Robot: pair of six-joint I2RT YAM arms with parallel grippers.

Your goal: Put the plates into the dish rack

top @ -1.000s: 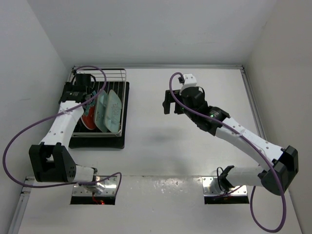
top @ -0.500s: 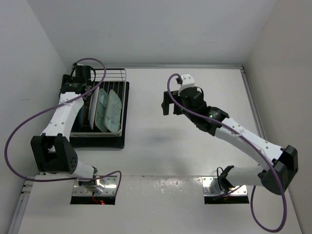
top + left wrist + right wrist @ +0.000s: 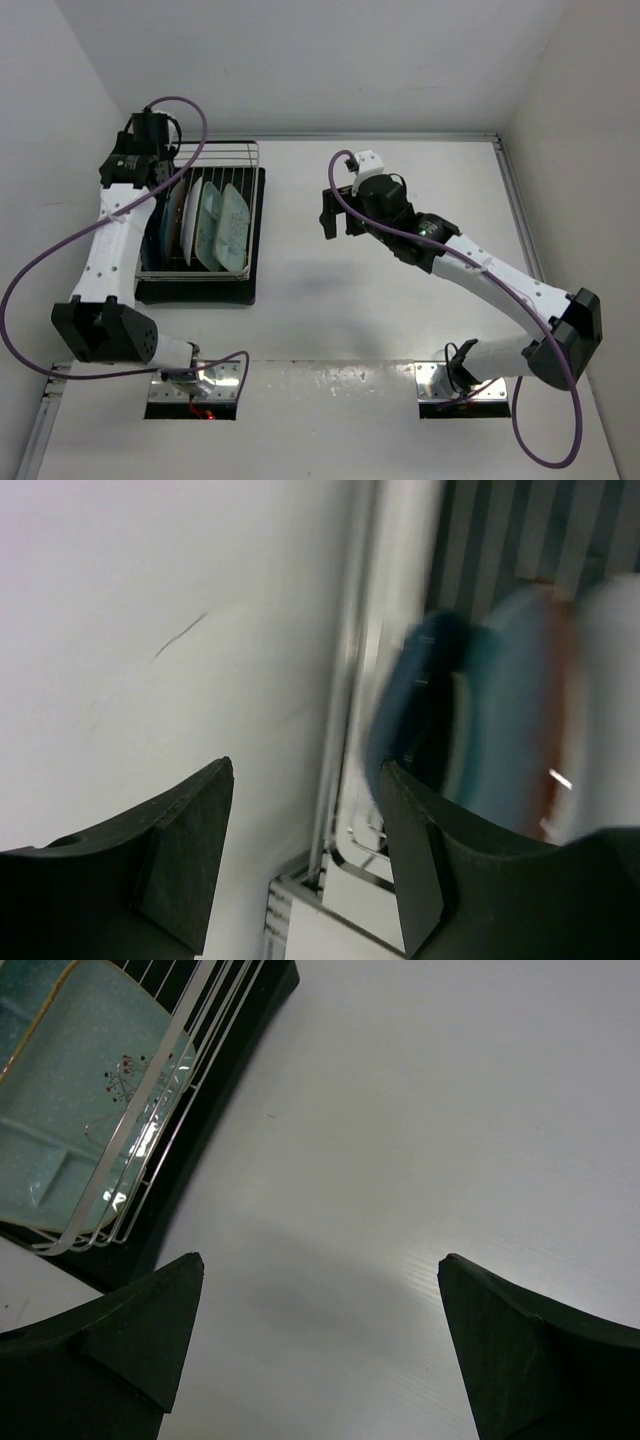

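Top external view: the plates stand upright in the rack. I have the left gripper spread, empty, at the rack's far-left corner, and the right gripper wide, empty, right of the rack.

The overhead camera sits high behind both arm bases, looking down on the whole white tabletop, with the dish rack at the far left. The left wrist camera peers out between its own dark jaws, very close and blurred, at the plates standing beside the left wall. The right wrist camera looks down from farther off, catching the rack's right edge and a pale mint plate, both also visible from overhead.
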